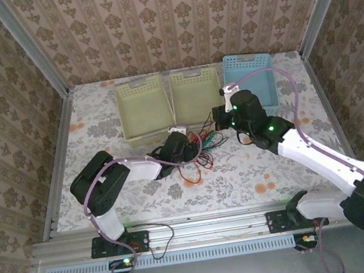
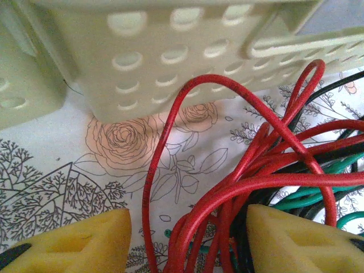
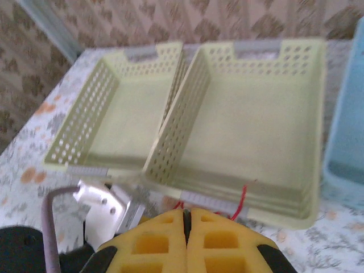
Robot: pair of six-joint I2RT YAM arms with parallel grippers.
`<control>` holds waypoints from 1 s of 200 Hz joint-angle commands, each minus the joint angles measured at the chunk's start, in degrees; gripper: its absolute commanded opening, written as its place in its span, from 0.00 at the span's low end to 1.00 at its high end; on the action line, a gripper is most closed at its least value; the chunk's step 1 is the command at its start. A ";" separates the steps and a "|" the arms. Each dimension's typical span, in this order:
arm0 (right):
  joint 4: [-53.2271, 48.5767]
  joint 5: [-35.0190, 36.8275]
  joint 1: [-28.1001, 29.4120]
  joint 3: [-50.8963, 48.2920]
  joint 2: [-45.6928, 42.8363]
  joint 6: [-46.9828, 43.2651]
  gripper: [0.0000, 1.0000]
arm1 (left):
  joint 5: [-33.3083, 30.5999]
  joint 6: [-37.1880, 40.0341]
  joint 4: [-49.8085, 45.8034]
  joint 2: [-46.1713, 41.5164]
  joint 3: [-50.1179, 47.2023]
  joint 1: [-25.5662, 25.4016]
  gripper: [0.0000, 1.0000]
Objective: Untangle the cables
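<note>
The cables (image 1: 201, 153) lie in a red, black and green tangle on the flowered table, just in front of the pale baskets. My left gripper (image 1: 187, 146) is down in the tangle. In the left wrist view my left gripper (image 2: 187, 215) stands open, with a bundle of red cables (image 2: 256, 182) between its yellow fingers; green cables (image 2: 307, 196) and black ones run off to the right. My right gripper (image 1: 220, 119) hangs over the right side of the tangle. In the right wrist view my right gripper (image 3: 186, 211) is shut, pads together. Red strands (image 3: 243, 198) rise just beyond its tips; whether one is pinched is unclear.
Two pale yellow-green baskets (image 1: 140, 81) (image 1: 193, 74) and a blue basket (image 1: 247, 57) stand in a row at the back. A basket wall (image 2: 170, 57) stands close ahead of the left gripper. Metal rails edge the table, with a rail across the front.
</note>
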 commanded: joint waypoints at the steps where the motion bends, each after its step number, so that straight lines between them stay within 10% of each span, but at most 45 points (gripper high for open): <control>1: 5.04 5.35 -2.04 1.20 -5.33 -1.05 0.00 | -3.69 -0.43 -7.15 1.95 -0.73 0.11 0.56; 200: 15.26 -9.78 -26.41 30.41 -9.43 -7.06 0.00 | -7.52 0.62 -11.96 2.13 -3.09 -0.65 0.67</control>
